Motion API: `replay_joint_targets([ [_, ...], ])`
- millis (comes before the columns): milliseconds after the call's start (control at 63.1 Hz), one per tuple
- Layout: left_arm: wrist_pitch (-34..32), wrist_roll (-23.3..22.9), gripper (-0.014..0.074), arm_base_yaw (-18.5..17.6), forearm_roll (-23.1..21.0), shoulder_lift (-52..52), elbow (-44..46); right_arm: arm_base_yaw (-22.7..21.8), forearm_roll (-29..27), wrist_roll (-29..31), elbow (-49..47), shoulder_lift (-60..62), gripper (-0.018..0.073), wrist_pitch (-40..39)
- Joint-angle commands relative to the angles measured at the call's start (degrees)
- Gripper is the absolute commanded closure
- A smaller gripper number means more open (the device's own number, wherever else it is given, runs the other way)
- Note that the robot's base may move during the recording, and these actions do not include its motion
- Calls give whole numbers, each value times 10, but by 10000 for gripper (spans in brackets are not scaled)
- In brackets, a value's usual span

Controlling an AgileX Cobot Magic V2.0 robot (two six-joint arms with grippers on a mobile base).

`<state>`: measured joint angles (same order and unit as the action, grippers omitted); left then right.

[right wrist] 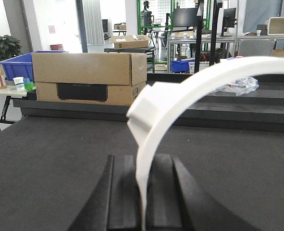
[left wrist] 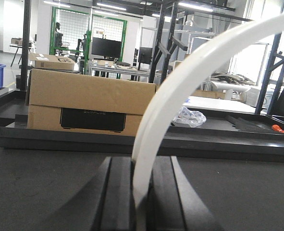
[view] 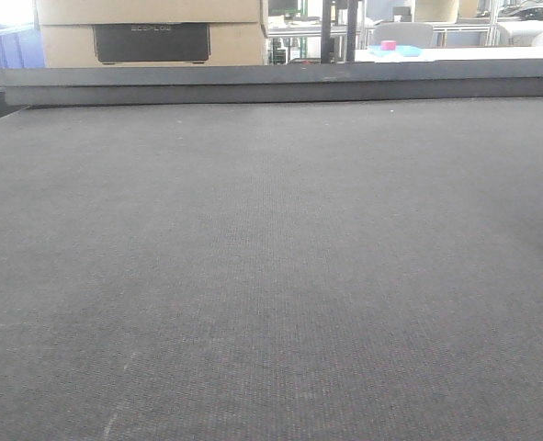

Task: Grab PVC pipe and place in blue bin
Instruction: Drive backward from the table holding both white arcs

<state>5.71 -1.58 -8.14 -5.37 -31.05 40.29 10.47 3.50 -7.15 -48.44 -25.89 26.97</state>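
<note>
Our left fingers are clamped on a white PVC pipe, the two dark pads pressed against either side of its lower end. From that grip the pipe rises and bends in a long arc up and to the right, well clear of the dark surface below it.

Our right fingers are likewise closed tight on a white curved pipe, which carries a thicker collar a little above the grip and then sweeps up and to the right. We cannot tell whether this is the other end of the same pipe or a second piece.

Beyond the fingers the mat-covered surface runs to a raised dark rail. Behind that rail stands a cardboard box with a dark panel on its front. The blue bin sits farther back, to the left of the box and partly hidden by it, well apart from both pipe ends. To the right of the box, past the rail, we see a crumpled clear plastic bag.
</note>
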Motion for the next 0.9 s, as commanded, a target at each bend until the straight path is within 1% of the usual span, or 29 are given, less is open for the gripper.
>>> replay_joint_targets([
  [0, -17, 0, 707, -4, 0, 0, 0, 1, 2, 3, 0, 3, 727, -9],
  [887, -17, 0, 707, -4, 0, 0, 0, 1, 2, 3, 0, 3, 727, -9],
])
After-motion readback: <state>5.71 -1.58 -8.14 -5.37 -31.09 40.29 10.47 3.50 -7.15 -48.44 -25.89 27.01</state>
